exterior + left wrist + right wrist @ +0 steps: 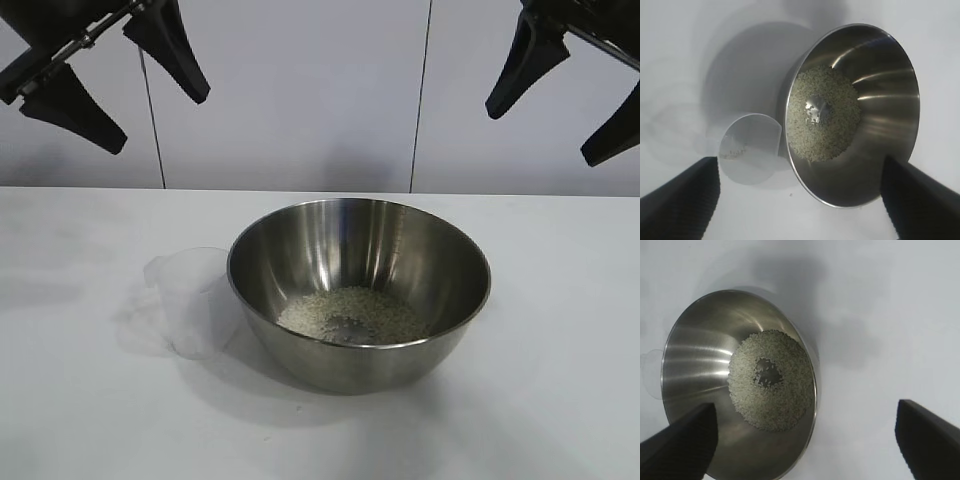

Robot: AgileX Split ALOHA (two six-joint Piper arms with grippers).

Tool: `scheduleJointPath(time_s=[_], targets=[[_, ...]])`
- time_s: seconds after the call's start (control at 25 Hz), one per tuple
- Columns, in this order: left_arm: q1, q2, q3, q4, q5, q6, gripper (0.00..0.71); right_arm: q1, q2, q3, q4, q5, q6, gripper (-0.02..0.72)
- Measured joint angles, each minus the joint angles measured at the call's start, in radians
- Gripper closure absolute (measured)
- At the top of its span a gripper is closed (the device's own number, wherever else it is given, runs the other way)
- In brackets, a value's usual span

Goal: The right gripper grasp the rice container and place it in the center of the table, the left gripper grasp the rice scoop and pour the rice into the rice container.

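The steel rice container (440,262) stands in the middle of the white table (560,400), with rice (352,313) spread over its bottom. It also shows in the left wrist view (885,125) and the right wrist view (695,360). The clear rice scoop (190,300) stands upright just left of the bowl, close to its wall; in the left wrist view (750,147) only a few grains cling inside it. My left gripper (110,85) is open and empty, raised high at the upper left. My right gripper (565,95) is open and empty, raised high at the upper right.
A white panelled wall (300,100) stands behind the table. Bare tabletop lies in front of the bowl and to its right.
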Motion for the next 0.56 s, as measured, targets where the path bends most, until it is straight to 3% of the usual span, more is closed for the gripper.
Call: scheduleJointPath(time_s=[0.56], targets=[[0.000, 0.000, 0.000, -0.001, -0.017, 0.001, 0.080, 0.000, 0.000, 0.000, 0.004, -0.026, 0.002, 0.042]])
